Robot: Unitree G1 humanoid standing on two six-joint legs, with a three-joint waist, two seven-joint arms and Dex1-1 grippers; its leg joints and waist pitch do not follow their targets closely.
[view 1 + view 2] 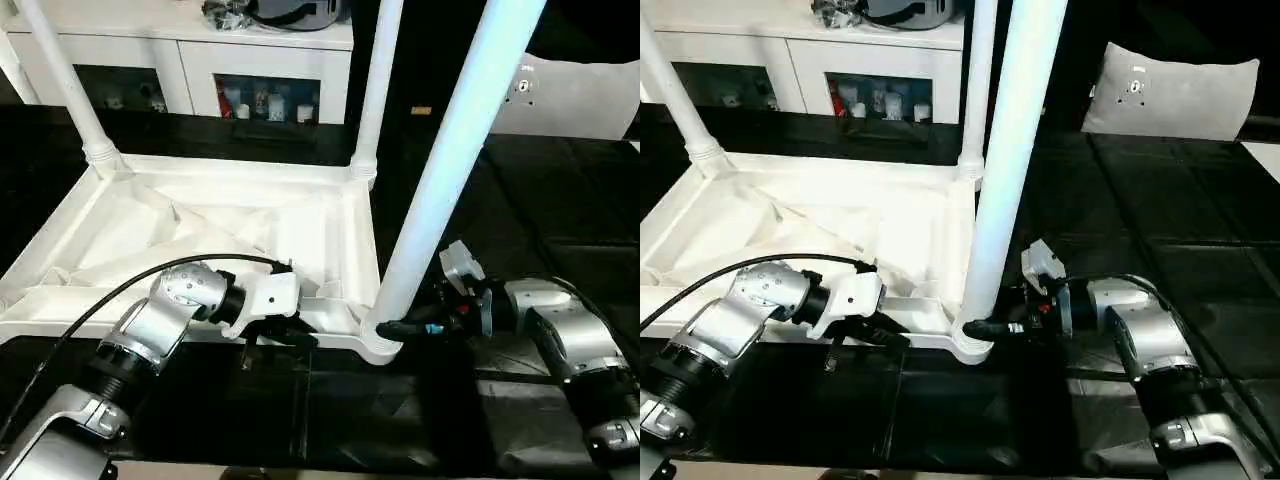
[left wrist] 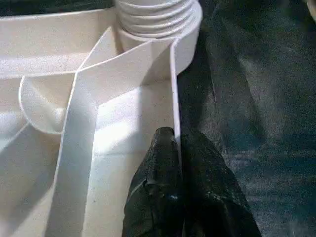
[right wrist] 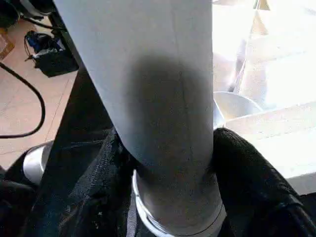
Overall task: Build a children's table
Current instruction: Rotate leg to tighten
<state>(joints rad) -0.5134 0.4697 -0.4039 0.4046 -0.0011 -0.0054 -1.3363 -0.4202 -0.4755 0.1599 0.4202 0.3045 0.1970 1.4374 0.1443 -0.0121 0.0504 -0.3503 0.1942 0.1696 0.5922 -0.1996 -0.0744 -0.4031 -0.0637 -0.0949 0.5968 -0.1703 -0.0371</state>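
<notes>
The upturned table top (image 1: 200,235) lies ribs-up on the dark surface (image 1: 560,220), its near rim pinched in the left gripper (image 2: 174,148) jaws to steady it, while the right gripper (image 3: 168,163) jaws clasp the leg (image 1: 450,170) just above its near corner socket (image 1: 375,340), open floor beyond them.

Black padded surface (image 1: 560,200), upturned white table top (image 1: 200,230) lying on it
</notes>
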